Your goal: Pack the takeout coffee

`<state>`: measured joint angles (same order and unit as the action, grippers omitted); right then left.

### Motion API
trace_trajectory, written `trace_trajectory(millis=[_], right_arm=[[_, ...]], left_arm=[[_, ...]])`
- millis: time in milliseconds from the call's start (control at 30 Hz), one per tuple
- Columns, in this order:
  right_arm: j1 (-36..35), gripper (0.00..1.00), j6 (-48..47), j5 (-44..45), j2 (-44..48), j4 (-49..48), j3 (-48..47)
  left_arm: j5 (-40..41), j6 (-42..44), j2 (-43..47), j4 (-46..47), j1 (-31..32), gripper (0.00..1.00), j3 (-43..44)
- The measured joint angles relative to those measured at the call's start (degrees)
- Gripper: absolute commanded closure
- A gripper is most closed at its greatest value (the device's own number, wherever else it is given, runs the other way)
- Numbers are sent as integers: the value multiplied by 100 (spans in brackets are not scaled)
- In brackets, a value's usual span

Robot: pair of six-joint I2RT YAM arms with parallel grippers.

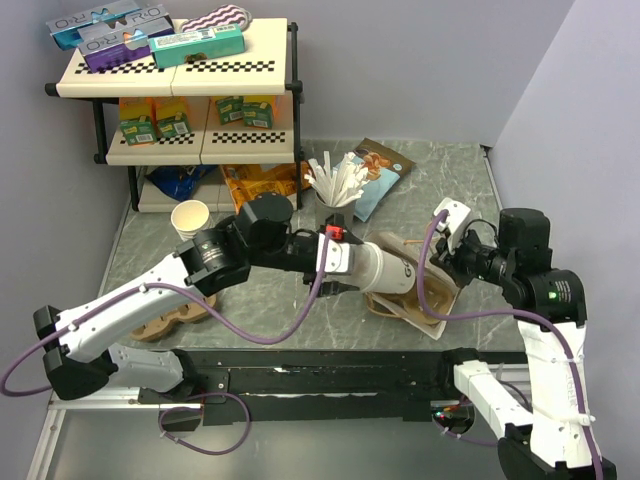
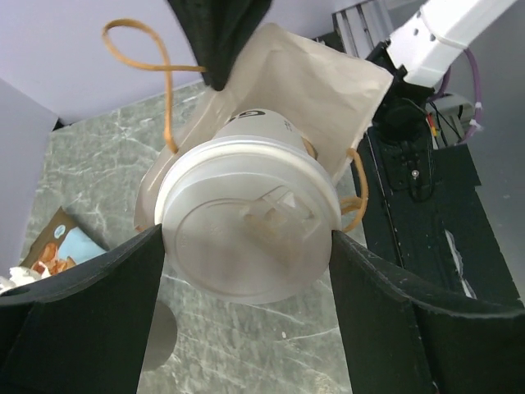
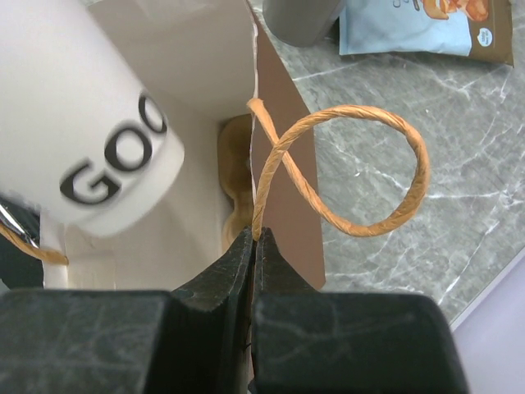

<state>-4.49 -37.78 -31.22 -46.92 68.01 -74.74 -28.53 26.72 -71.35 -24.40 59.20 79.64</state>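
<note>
**Left gripper holding takeout coffee at bag mouth, right gripper pinching bag rim**

The left gripper (image 2: 246,267) is gripping the takeout coffee (image 2: 246,234) at the lid end. Its jaws are standing wide, one finger pressing each side of the white lid rim. The cup is lying sideways off the table (image 1: 270,300), lid toward the left arm and base pointing right. In the top view the takeout coffee (image 1: 385,268) is sitting between the two arms, with the left gripper (image 1: 335,258) just left of it.

The cup's base end is reaching into the open mouth of a paper bag (image 1: 425,310), which is standing upright on the table. The right wrist view is showing the takeout coffee (image 3: 90,123) with dark lettering, and the white inside of the paper bag (image 3: 197,49) around its base. A tan cardboard shape is showing deeper in the bag; cannot tell what it is.

The right gripper (image 3: 253,246) is fully closed, pinching the bag's brown rim where the twine handle (image 3: 420,168) is joining it. The handle loop is hanging free to the right. In the top view the right gripper (image 1: 447,240) is sitting at the bag's far right edge. The left wrist view is showing the paper bag (image 2: 312,90) beyond the cup and a twine handle (image 2: 168,98) looping beside it.

Behind the bag, a straw holder (image 1: 335,190) and a snack pouch (image 1: 385,170) are standing near each other. A lone paper cup (image 1: 191,217) is sitting near the shelf (image 1: 180,70).
</note>
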Motion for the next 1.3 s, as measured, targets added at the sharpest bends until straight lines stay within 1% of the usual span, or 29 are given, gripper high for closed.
trace_trajectory(millis=[167, 300, 433, 667, 800, 967, 1100, 1233, 1300], right_arm=[[-26, 100, -33, -105, -68, -66, -26], [-125, 100, -83, -140, -74, -79, -35], [-201, 100, -109, -111, -11, -129, -37], [-254, 100, 28, 81, 155, -470, -4], [-286, 100, 90, 101, 258, -544, 103], [-330, 100, 52, 46, 365, -568, 157], [-341, 100, -24, 20, 446, -605, 245], [-343, 100, -42, -11, 428, -680, 286], [-343, 100, -24, -61, 382, -756, 286]], left_arm=[[258, 151, -254, -181, 262, 99, 118], [636, -15, -568, -212, 367, 99, 162], [1102, -544, -868, -109, 385, 99, 184], [1829, -1460, -1108, 278, 420, 99, 216], [1989, -1899, -1338, 398, 439, 99, 302], [1982, -2120, -1526, 411, 439, 99, 304], [1797, -1838, -1521, 557, 442, 99, 192], [1624, -1012, -1362, 815, 505, 99, -247], [1615, -450, -1255, 914, 584, 99, -496]])
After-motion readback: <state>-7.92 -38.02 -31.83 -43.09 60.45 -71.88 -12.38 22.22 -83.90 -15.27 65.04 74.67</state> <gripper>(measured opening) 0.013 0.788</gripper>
